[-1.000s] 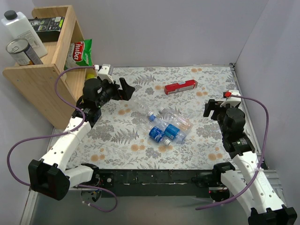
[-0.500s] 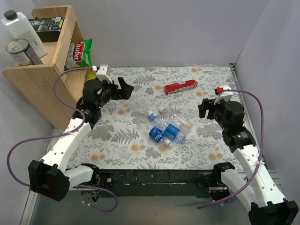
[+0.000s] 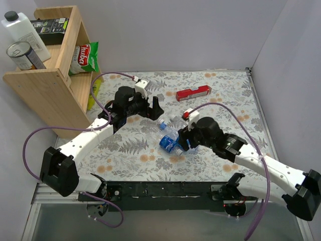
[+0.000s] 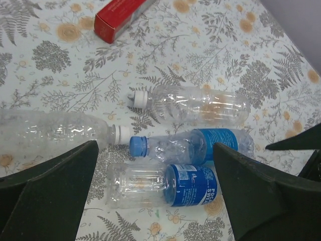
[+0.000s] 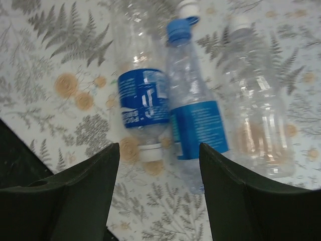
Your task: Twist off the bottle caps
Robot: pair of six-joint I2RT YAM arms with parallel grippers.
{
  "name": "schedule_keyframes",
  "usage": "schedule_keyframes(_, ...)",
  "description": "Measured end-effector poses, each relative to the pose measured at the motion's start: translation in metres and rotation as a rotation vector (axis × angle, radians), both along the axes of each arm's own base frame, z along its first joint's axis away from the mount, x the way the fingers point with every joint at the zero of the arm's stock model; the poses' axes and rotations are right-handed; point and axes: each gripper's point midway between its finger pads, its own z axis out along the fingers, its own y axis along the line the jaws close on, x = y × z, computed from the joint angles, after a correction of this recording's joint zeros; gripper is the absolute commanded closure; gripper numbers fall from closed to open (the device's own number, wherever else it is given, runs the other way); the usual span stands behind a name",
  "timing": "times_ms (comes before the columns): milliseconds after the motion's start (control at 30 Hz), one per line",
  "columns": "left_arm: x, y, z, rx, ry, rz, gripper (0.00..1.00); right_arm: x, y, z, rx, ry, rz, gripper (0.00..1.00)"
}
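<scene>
Several small clear bottles lie together mid-table (image 3: 170, 134). In the left wrist view, a clear bottle at left has a whitish cap (image 4: 120, 134). Another clear bottle behind has a whitish cap (image 4: 139, 98). A blue-labelled bottle has a blue cap (image 4: 138, 145). A Pocari Sweat bottle (image 4: 193, 186) lies nearest, its cap hidden there. The right wrist view shows that whitish cap (image 5: 150, 152) and the blue cap (image 5: 179, 27). My left gripper (image 3: 153, 107) (image 4: 154, 144) is open and empty above the bottles. My right gripper (image 3: 184, 142) (image 5: 159, 145) is open and empty above the Pocari cap.
A long red box (image 3: 193, 93) (image 4: 125, 17) lies at the back. A wooden shelf (image 3: 45, 80) at the left holds a white jug (image 3: 20, 27), a can (image 3: 22, 55) and a green bag (image 3: 86, 56). Grey walls close the back and right.
Both arms swung in from the table's sides toward the middle. The left gripper now hovers over the bottles from the back left, the right from the front right. The bottles have not moved.
</scene>
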Motion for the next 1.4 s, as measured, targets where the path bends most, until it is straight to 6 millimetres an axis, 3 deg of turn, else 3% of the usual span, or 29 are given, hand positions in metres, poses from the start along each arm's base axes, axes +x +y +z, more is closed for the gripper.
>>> schedule_keyframes(100, -0.01, -0.002, -0.017, 0.009, 0.049, -0.047, 0.02, -0.03, 0.025, -0.023, -0.05, 0.072, 0.096, 0.3)
schedule_keyframes(200, -0.017, -0.008, -0.016, -0.008, 0.062, -0.098, 0.02, -0.041, 0.03, -0.043, -0.091, 0.123, 0.114, 0.36)
schedule_keyframes(533, -0.026, -0.014, -0.014, -0.014, 0.053, -0.172, 0.02, -0.044, 0.025, -0.097, -0.22, 0.224, 0.107, 0.39)
schedule_keyframes(933, -0.039, -0.018, -0.007, -0.025, 0.035, -0.253, 0.02, -0.039, 0.02, -0.129, -0.335, 0.251, 0.114, 0.39)
schedule_keyframes(1167, -0.041, -0.017, -0.006, -0.019, 0.028, -0.262, 0.02, -0.034, 0.024, -0.136, -0.356, 0.232, 0.13, 0.5)
schedule_keyframes(1267, -0.041, -0.017, -0.005, -0.018, 0.021, -0.263, 0.02, -0.031, 0.027, -0.137, -0.354, 0.216, 0.142, 0.62)
schedule_keyframes(1400, -0.04, -0.014, -0.005, -0.01, 0.016, -0.25, 0.02, -0.029, 0.029, -0.136, -0.352, 0.201, 0.157, 0.9)
